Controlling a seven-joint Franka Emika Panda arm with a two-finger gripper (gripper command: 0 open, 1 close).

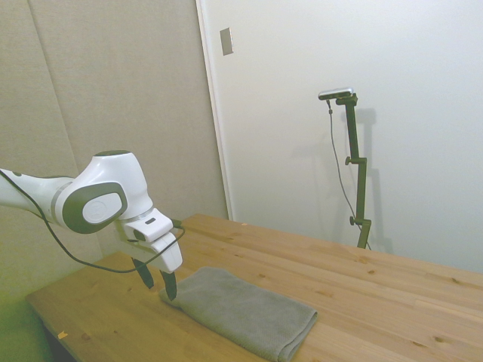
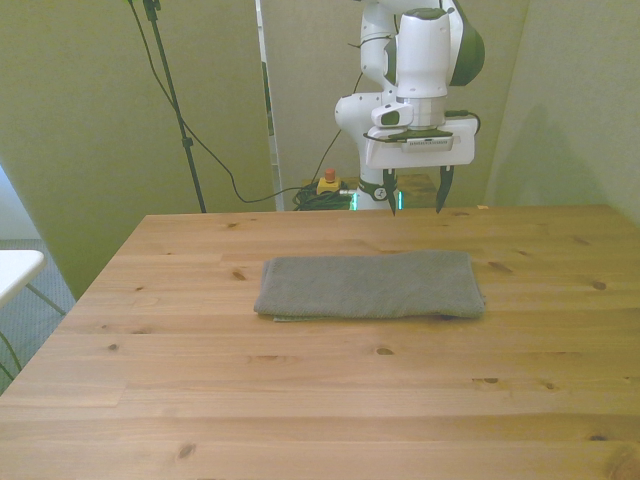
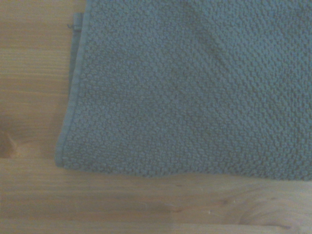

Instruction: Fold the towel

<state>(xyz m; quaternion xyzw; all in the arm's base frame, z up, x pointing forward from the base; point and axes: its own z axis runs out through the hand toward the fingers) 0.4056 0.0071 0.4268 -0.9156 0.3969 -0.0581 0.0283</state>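
Note:
The grey-olive towel lies flat on the wooden table as a long, narrow doubled-over rectangle, also seen in the side view. The wrist view shows one corner of the towel with its hem edge and bare wood beside it. My gripper hovers above the table behind the towel's far edge, toward the front view's right. Its dark fingers point down, spread apart, with nothing between them. In the side view the gripper hangs just off the towel's near-left corner.
A wall plate sits high on the back wall. At the front view's left edge a white surface stands beside the table. Cables and a red-topped button box lie on a raised surface behind the table.

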